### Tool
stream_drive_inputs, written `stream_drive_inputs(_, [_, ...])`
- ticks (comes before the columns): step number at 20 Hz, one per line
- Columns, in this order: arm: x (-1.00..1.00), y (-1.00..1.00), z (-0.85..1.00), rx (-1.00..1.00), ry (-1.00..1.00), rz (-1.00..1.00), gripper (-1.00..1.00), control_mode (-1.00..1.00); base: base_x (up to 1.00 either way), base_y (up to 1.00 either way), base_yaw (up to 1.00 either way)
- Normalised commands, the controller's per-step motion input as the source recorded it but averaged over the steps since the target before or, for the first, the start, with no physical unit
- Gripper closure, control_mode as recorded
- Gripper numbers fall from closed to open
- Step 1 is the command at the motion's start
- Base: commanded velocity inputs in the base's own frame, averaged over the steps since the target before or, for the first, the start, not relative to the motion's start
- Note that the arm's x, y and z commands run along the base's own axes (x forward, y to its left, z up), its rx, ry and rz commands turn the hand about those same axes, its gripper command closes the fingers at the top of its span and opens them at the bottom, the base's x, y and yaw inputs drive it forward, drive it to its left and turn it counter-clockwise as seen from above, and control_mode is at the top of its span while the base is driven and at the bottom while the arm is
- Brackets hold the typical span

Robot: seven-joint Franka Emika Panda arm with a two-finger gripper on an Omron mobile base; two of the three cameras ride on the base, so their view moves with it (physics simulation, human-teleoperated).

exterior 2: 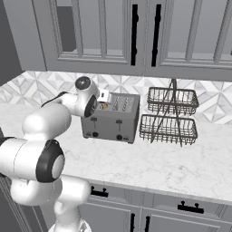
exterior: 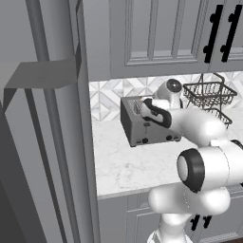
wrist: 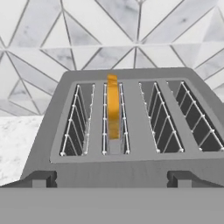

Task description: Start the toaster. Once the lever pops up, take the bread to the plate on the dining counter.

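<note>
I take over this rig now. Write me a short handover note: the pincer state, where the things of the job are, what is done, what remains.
Pincer: open, holding nothing, poised above the front of the boxy grey brushed-metal toaster.
Toaster: on the white marble counter by the tiled wall, beside the two-tier wire basket rack.
Bread: the golden-brown crusted slice stands edge-on in the second slot from the left in the hand view, its top above the slot.
Done: the arm has reached the toaster.
Left: whether the lever has been pressed cannot be told; take the bread to the plate.
</note>
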Motion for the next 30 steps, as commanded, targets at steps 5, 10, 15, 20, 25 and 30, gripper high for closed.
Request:
stream_drive_inputs(5, [0.29, 0.00, -0.07, 0.00, 0.00, 0.00, -1.00, -1.00, 0.00, 0.00, 0.00])
stream_drive_inputs(10, [0.22, 0.00, -0.20, 0.00, 0.00, 0.00, -1.00, -1.00, 0.00, 0.00, 0.00])
stream_drive_inputs(15, [0.20, 0.00, -0.22, 0.00, 0.00, 0.00, -1.00, -1.00, 0.00, 0.00, 0.00])
stream_drive_inputs(20, [0.17, 0.00, -0.13, 0.00, 0.00, 0.00, -1.00, -1.00, 0.00, 0.00, 0.00])
stream_drive_inputs(25, [0.10, 0.00, -0.08, 0.00, -0.01, 0.00, -1.00, -1.00, 0.00, 0.00, 0.00])
stream_drive_inputs(30, [0.06, 0.00, -0.07, 0.00, -0.04, 0.00, -1.00, -1.00, 0.00, 0.00, 0.00])
